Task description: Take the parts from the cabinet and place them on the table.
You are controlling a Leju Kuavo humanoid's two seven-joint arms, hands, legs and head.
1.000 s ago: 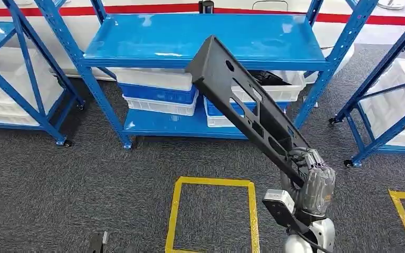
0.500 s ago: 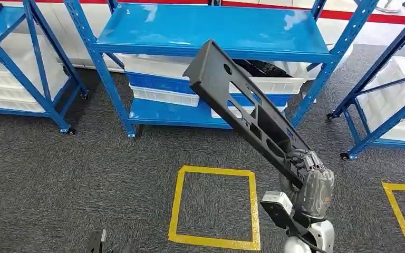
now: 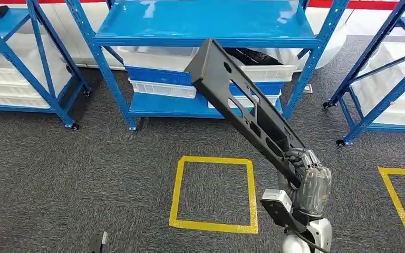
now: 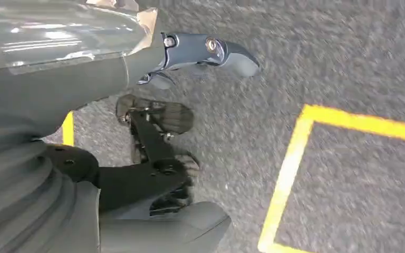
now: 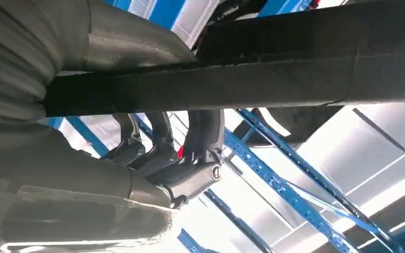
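1. From my seat, the long black part covers the front of the white bins on the blue rack; I can't identify the dark items inside them.
2. The right robot hand has its fingers wrapped around the part's lower end.
3. The rack's upper level runs off the frame's top edge.
4. The left robot hand hangs over blurred carpet.

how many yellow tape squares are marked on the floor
2. One full yellow square lies on the carpet in front of the middle blue rack, left of the right hand. A second yellow square is cut off at the right edge. More may lie outside the view.
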